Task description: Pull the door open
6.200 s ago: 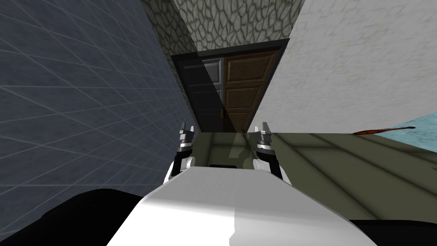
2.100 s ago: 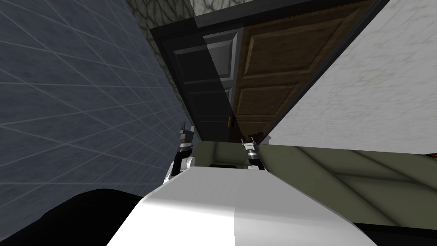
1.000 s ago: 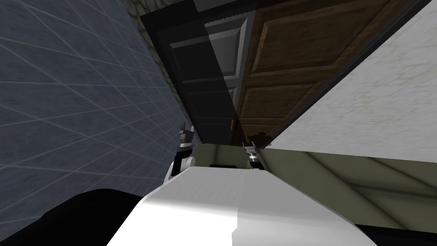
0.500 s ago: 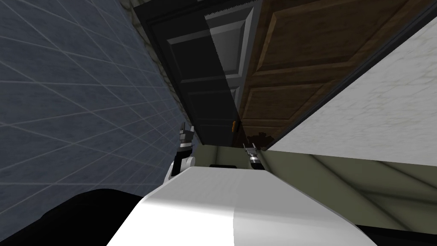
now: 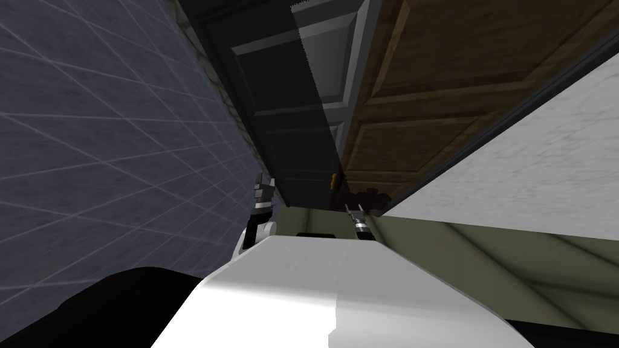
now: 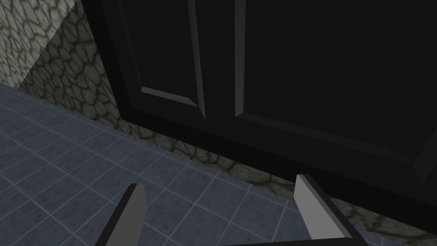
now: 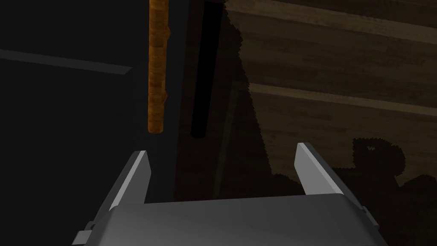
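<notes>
The right gripper (image 7: pixel 222 150) holds its two fingers (image 7: pixel 137 177) spread wide with nothing between them, pointing at the seam of a double door (image 7: pixel 232 102). Just ahead of one fingertip and clear of it, an orange bar handle (image 7: pixel 156 64) runs along the dark door leaf (image 7: pixel 64 111). A black bar (image 7: pixel 205 68) lies beside the handle, towards the brown wooden leaf (image 7: pixel 341 85), where a gripper-shaped shadow (image 7: pixel 377 158) falls. In the head view the right gripper (image 5: pixel 355 209) sits close to the handle (image 5: pixel 332 179), where the two leaves meet.

The left gripper (image 6: pixel 217 180) is likewise spread apart and empty. It is aimed at the dark leaf's panels (image 6: pixel 298 64), with a stone-patterned wall (image 6: pixel 59 72) and blue-grey tiles (image 6: pixel 85 183) alongside. Seen from the head, the left gripper (image 5: pixel 265 184) hangs beside the blue-grey tiled wall (image 5: pixel 90 151). A white wall (image 5: pixel 544 169) flanks the brown leaf (image 5: pixel 435 90), and an olive floor (image 5: pixel 483 248) lies below it.
</notes>
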